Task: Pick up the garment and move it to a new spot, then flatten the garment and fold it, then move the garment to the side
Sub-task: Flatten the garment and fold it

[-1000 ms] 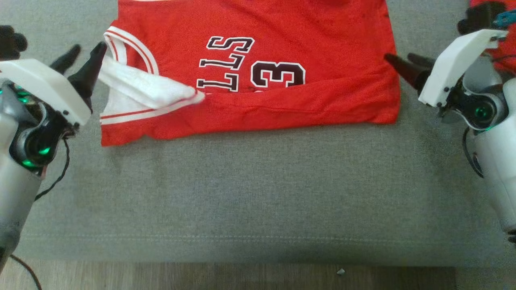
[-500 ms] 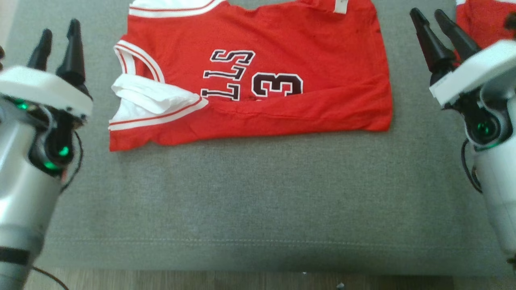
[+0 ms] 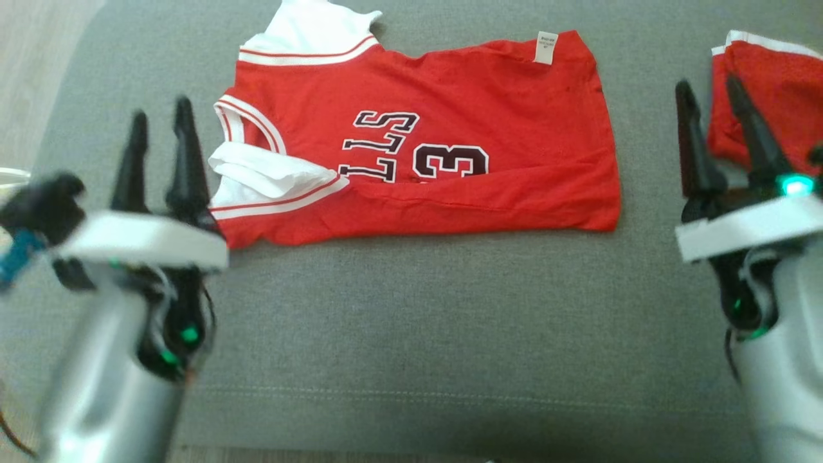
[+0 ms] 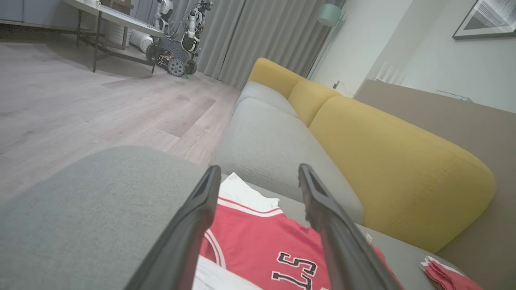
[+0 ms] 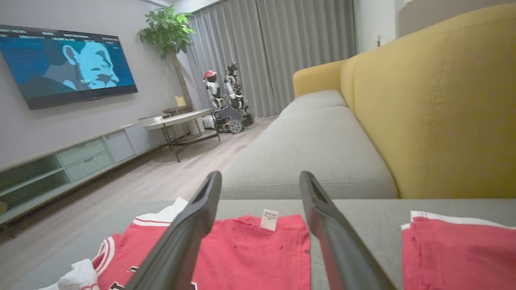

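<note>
Head view: red jersey point(image 3: 450, 167) lies folded flat on the grey seat cushion point(image 3: 411, 308), toward its far edge, with the white-trimmed armholes at its left end. Left gripper point(image 3: 161, 110) is just beside that end, fingers apart, empty. Right gripper point(image 3: 708, 83) is off the right end, fingers apart, empty. A second red garment point(image 3: 765, 96) lies at the cushion's right edge.

Left wrist view: fingers spread, jersey below them, yellow backrest point(image 4: 395, 161) beyond.

Right wrist view: fingers spread above the jersey's tagged end.
</note>
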Tool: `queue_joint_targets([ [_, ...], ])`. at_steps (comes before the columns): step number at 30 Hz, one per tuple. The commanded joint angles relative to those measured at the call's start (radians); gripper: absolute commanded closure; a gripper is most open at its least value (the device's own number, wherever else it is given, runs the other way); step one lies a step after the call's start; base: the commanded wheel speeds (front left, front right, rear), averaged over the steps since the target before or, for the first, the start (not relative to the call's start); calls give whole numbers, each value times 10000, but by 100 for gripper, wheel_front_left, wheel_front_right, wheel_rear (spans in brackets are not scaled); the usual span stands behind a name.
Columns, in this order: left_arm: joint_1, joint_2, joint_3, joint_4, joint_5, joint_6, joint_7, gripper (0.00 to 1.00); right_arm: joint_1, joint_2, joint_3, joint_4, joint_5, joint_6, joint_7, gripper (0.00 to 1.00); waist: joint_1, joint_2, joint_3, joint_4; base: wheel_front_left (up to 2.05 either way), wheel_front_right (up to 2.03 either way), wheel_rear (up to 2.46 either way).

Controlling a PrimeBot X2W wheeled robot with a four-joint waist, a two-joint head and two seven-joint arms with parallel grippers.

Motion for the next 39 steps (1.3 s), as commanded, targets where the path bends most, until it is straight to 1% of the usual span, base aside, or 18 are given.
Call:
queue_joint_targets([
  [1, -102, 146, 492, -365, 127, 39, -72, 0, 64, 92, 63, -438, -188, 46, -143, 0, 0, 0, -29, 2, 0, 0, 0],
  [3, 592, -384, 877, -727, 601, -141, -73, 0, 521, 448, -190, -688, -752, 46, -398, 0, 0, 0, -116, -20, 0, 0, 0],
  [7, 1834, -1226, 1491, -994, 1514, -718, -74, 0, 1370, 1243, -604, -998, -1396, 46, -726, 0, 0, 0, -263, -127, 0, 0, 0],
  [10, 2352, -1684, 1941, -838, 2055, -1020, -74, 0, 1747, 1638, -899, -1086, -1712, 46, -805, 0, 0, 0, -233, -193, 0, 0, 0],
  [13, 2511, -1833, 2179, -422, 2658, -1269, -75, 0, 1911, 1834, -969, -1145, -1884, 46, -797, 0, 0, 0, -196, -273, 0, 0, 0],
  [16, 2396, -1800, 2311, 116, 3317, -1298, -75, 0, 1861, 1924, -890, -1209, -1959, 46, -727, 0, 0, 0, -86, -406, 0, 0, 0],
  [19, 2110, -1673, 2332, 808, 3715, -1216, -75, 0, 1721, 1987, -809, -1285, -1972, 46, -673, 0, 0, 0, 45, -543, 0, 0, 0],
  [23, 1589, -1446, 2372, 1763, 3899, -1041, 79, 0, 1644, 2056, -740, -1319, -1925, 46, -678, 0, 0, 0, 167, -698, 0, 0, 0],
  [28, 986, -1109, 2311, 2656, 4025, -929, 710, 0, 1598, 2087, -677, -1286, -1867, 46, -679, 0, 0, 0, 329, -876, 0, 0, 0],
  [34, 291, -695, 2089, 3578, 4150, -1059, 1517, 0, 1394, 2108, -642, -1356, -1831, 46, -679, 0, 0, 0, 662, -1091, 0, 0, 0],
  [39, -225, -412, 1807, 4539, 4505, -882, 1987, 0, 1248, 2159, -585, -1335, -1836, 46, -750, 0, 0, 0, 898, -1242, 0, 0, 0],
])
